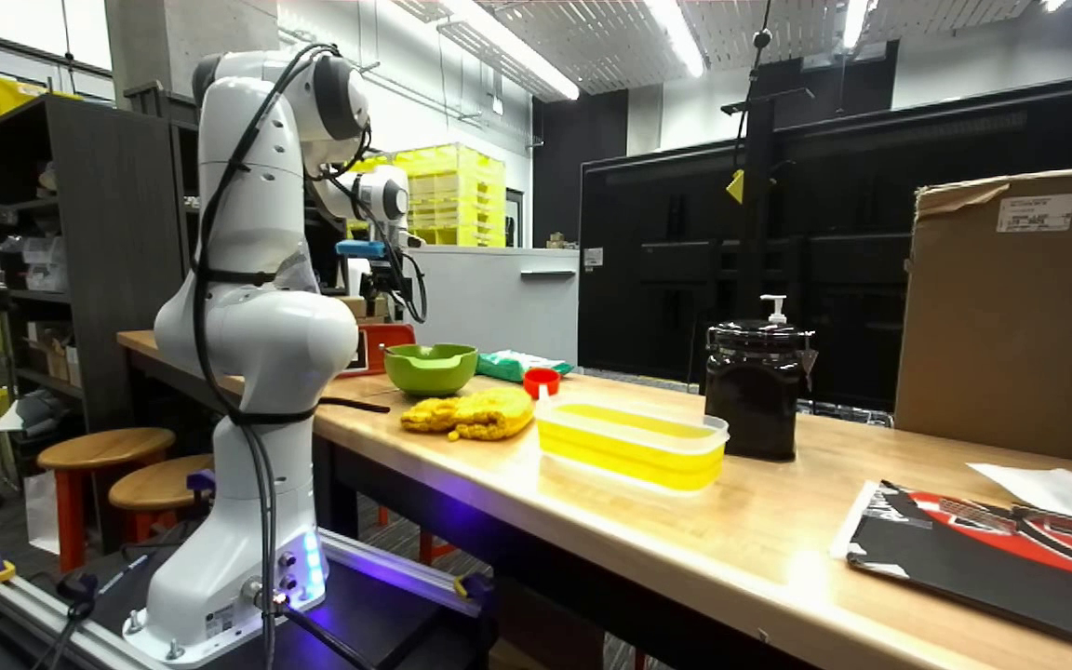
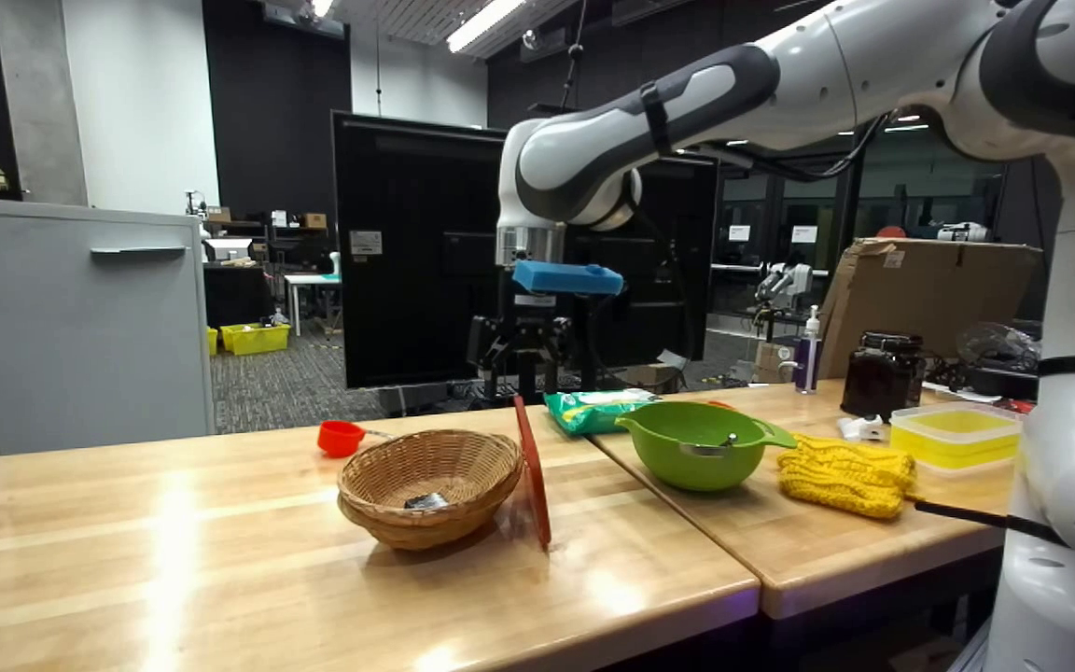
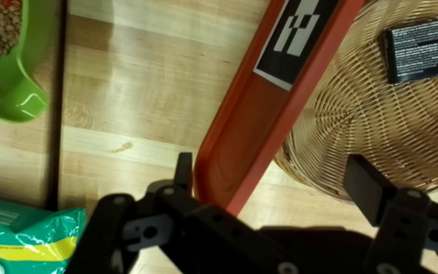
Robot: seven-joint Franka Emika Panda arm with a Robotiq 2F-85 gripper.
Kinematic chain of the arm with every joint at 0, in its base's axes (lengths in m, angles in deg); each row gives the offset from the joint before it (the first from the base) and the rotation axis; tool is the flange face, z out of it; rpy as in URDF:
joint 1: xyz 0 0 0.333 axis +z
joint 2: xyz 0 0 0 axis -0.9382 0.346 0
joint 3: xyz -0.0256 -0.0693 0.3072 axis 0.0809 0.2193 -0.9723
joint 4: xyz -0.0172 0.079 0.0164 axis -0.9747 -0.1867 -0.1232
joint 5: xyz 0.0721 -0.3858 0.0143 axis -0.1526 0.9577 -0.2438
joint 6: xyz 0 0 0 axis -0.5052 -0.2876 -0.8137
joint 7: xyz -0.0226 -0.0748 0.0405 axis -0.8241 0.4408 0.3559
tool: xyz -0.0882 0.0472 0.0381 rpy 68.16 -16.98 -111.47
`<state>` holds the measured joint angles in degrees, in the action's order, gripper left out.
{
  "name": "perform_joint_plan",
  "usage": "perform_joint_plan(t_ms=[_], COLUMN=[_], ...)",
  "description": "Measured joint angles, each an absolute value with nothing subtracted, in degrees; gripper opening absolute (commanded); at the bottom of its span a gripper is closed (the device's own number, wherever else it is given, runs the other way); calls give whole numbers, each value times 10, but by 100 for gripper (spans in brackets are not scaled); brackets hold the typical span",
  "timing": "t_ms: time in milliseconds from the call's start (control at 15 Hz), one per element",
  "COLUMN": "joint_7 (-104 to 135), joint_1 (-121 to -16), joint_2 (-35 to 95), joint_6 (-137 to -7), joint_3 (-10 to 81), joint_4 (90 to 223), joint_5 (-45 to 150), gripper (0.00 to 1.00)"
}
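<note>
Going left to right in an exterior view, your pale wooden bench point(image 2: 248, 560) held a small red plastic cup point(image 2: 340, 439), then a round brown wicker basket point(image 2: 407, 532) with a small black box point(image 2: 426, 501) inside. A shallow red rectangular tray point(image 2: 534, 476) stood on edge beside the basket. Your fingers point(image 3: 366, 188) were spread above that tray, gripping nothing. Next came a glossy green spouted bowl point(image 2: 687, 467). To my eye, positioning looked unfinished; lowering around the tray and any grasp remained.
</note>
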<state>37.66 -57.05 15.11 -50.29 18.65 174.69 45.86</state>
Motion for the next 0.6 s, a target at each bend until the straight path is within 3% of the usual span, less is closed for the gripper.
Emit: perform_joint_plan(t_ms=[267,333,400,600], joint_7=[377,377,377,377], joint_1=[-570,-570,-569,-568], joint_2=[161,163,165,172], joint_6=[-521,-526,-531,-542], joint_3=[186,186,186,186], joint_4=[1763,1767,1771,1779], joint_5=[440,435,431,427], gripper=[100,75,74,52])
